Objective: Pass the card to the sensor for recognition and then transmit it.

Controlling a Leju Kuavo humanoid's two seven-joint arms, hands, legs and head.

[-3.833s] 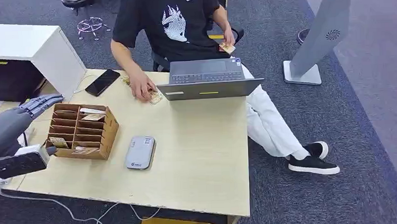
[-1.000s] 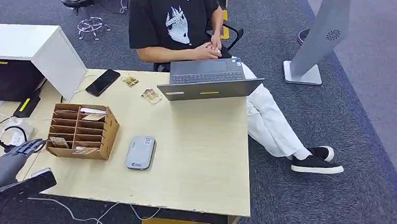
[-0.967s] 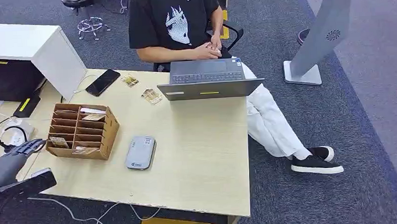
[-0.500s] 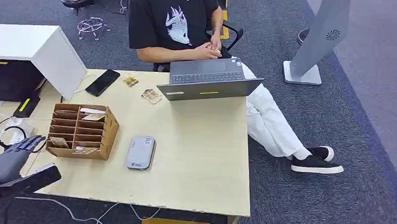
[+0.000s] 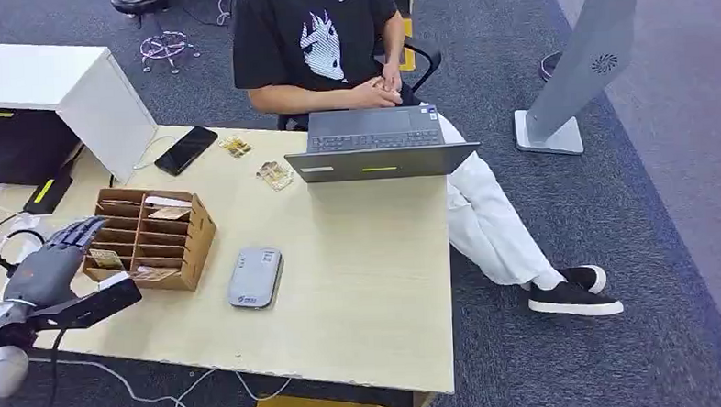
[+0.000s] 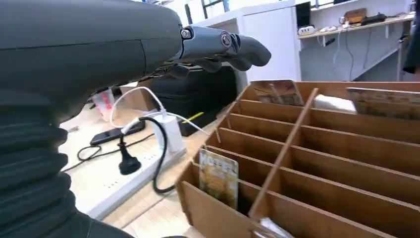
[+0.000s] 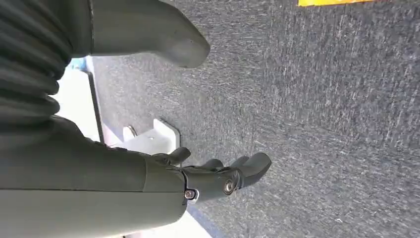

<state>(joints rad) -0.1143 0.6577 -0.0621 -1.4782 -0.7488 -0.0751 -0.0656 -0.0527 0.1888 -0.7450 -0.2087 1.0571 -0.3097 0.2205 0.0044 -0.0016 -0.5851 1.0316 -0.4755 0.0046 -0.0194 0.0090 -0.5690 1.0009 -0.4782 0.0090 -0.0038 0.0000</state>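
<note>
Left hand (image 5: 52,263) in the head view hovers with fingers spread and nothing in them, just beside the outer face of the brown card rack (image 5: 189,243) near the left edge of the table (image 5: 360,286). A card (image 5: 108,259) stands in a lower slot of that rack, close to the fingertips; another card (image 5: 170,213) lies in an upper slot. Nearer the front edge lies a grey sensor (image 5: 254,276) with a small logo too fine to read. Across the table a person (image 5: 322,40) in a black printed shirt sits behind a laptop (image 5: 379,143), with a phone (image 5: 186,149) and loose cards (image 5: 276,175) by the far edge. From the left wrist, the fingers (image 6: 233,47) reach out above the rack (image 6: 346,148), apart from it, and the card (image 6: 218,176) stands upright with white lettering that I cannot make out. It looks thin, stiff, light and slick, so a pinch on its exposed upper edge seems best. From the right wrist, the right hand (image 7: 218,178) hangs over grey carpet (image 7: 322,99), fingers loosely extended and holding nothing.
</note>
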